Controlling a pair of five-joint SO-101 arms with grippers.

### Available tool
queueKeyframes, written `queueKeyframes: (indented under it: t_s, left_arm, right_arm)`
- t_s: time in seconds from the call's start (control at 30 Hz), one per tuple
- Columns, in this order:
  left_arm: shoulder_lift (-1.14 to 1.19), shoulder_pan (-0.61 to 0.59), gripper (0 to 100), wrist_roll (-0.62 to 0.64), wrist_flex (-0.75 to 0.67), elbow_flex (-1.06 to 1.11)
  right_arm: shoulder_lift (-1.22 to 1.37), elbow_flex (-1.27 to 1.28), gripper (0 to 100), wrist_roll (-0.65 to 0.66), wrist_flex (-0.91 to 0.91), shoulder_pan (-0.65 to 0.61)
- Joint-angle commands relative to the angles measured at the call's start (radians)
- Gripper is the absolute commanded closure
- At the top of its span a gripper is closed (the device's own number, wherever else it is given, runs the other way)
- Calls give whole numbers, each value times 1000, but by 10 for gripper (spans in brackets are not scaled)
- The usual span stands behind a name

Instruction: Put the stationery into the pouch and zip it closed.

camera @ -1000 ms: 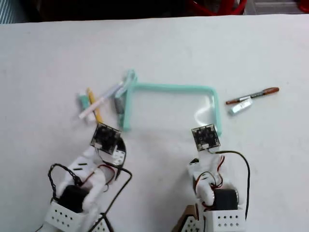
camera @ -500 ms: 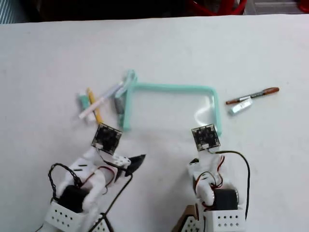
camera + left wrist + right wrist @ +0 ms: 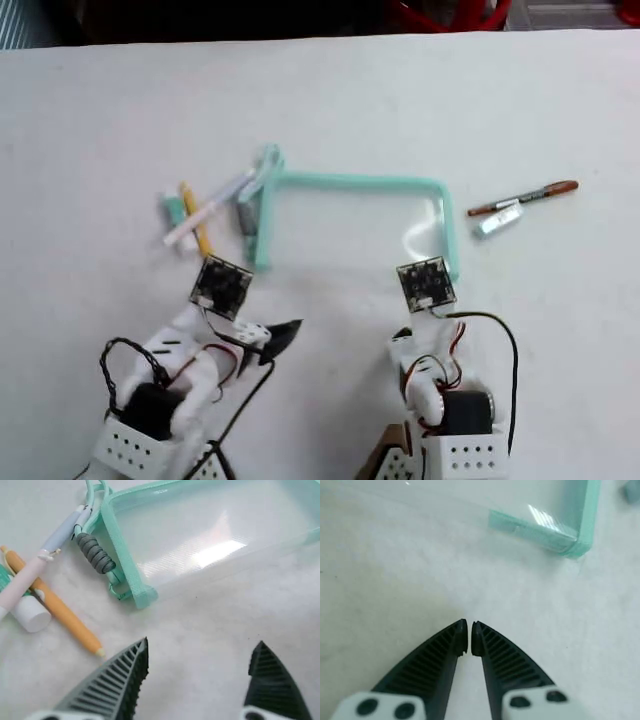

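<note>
Pouch (image 3: 350, 215) lies flat on the table (image 3: 400, 100) just ahead of me. An orange pen (image 3: 60, 612) and a white pen (image 3: 45, 562) lie crossed beside its left end, and a brown marker (image 3: 523, 198) lies off its right. My left gripper (image 3: 202, 647) is spread wide above the tabletop. My right gripper (image 3: 469, 626) is pinched closed and empty, near the pouch's corner.

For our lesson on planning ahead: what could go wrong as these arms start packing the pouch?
1. The orange pen and white pen lie crossed, so the open left gripper may drag both.
2. The right gripper is shut beside the pouch, not holding it; a pushed pen could slide the pouch away.
</note>
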Motion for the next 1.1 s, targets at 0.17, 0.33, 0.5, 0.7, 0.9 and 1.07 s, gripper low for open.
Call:
queueKeyframes:
  t_s: [0.17, 0.33, 0.5, 0.7, 0.9, 1.07]
  left_arm:
    - [-13, 2, 933, 0, -69, -3]
    - [-13, 2, 909, 6, -68, -3]
    - [-13, 4, 907, 6, -68, -3]
    - [-13, 4, 906, 8, -75, -5]
    - [-13, -54, 906, 9, -146, -5]
    - [-12, -67, 826, 11, -143, -5]
  right_arm:
    - [-2, 9, 971, -3, 8, 4]
    - [-2, 9, 971, -3, 8, 4]
    - [-2, 9, 971, -3, 8, 4]
    - [-2, 9, 971, -3, 8, 4]
    - [-2, 9, 971, -3, 8, 4]
    - [-2, 9, 971, -3, 8, 4]
